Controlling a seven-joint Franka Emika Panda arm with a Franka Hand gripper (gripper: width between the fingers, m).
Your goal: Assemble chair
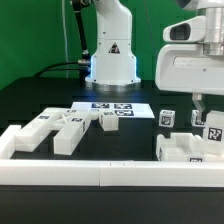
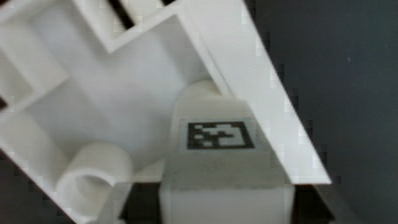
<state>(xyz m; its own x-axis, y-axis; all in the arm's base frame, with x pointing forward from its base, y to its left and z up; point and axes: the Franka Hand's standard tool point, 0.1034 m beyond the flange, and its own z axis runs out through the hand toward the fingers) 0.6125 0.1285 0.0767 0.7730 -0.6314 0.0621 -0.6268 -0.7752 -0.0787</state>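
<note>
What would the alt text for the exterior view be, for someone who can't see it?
A white robot arm's gripper hangs over white chair parts at the exterior view's right, on a black table. More loose parts lie at the left, a flat marker board in the middle, a low white rail along the front.

My gripper (image 1: 199, 106) is hiding its fingertips among the tagged cubes (image 1: 168, 118); the wrist view is blurring the tagged bar (image 2: 221, 165) and cropping the white slab (image 2: 98, 95).

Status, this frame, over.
Gripper low over chair part at exterior view's right, jaw state unclear. Tagged bar close up in wrist view. Nothing seen blocking.
</note>
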